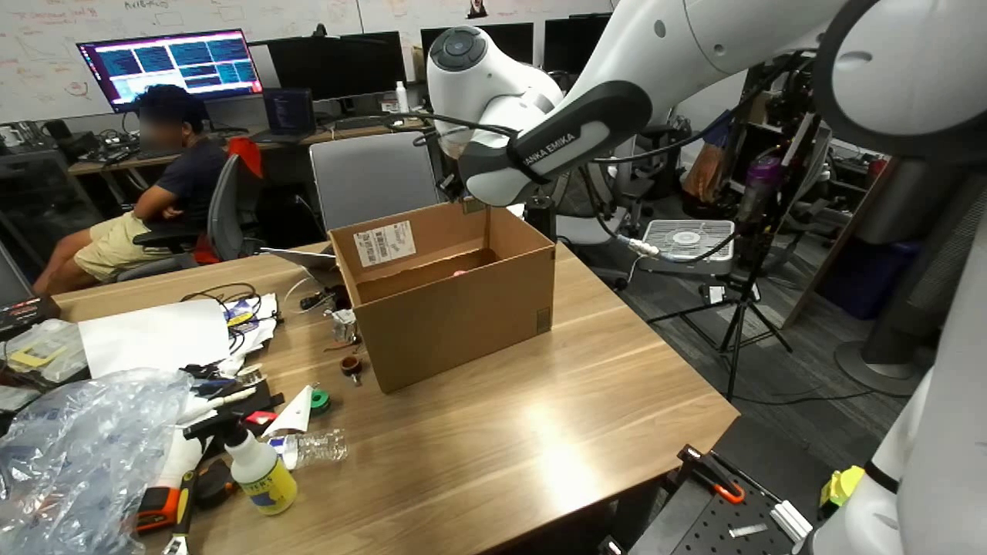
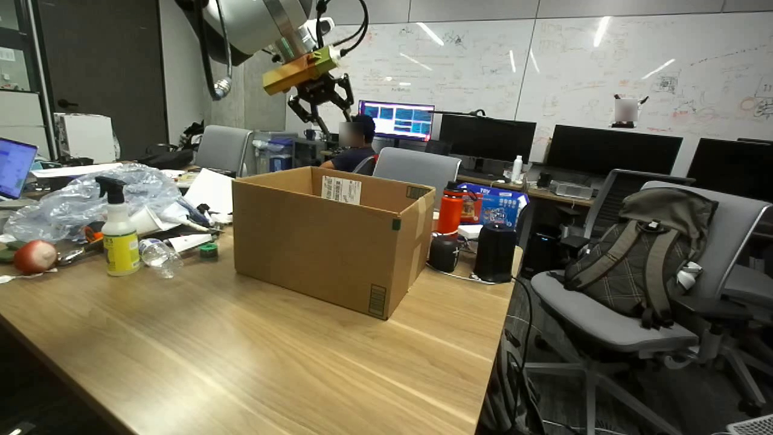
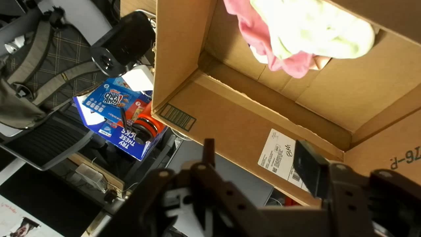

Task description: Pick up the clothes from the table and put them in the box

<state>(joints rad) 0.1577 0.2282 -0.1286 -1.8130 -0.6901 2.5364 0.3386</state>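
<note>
The brown cardboard box [image 1: 463,327] stands on the wood-grain table [image 1: 493,439], its top uncovered. Inside it, in the wrist view, a bright yellow-green garment [image 3: 315,29] lies over a pink garment [image 3: 255,31]; small whitish and peach patches peek out beneath. Only a speck of the pink garment [image 1: 459,273] shows in an exterior view. My gripper [image 2: 338,125] is above the box and points downward. In the wrist view the gripper [image 3: 255,154] is open, fingers wide apart, with nothing between them. No clothes show on the table.
Beside the box lie a spray bottle [image 1: 262,478], a clear plastic bag [image 1: 92,455], a plastic water bottle [image 1: 308,449] and tools. On its far side stand an orange bottle [image 2: 450,211] and a black cylinder [image 2: 495,254]. A person [image 1: 173,169] sits behind the table.
</note>
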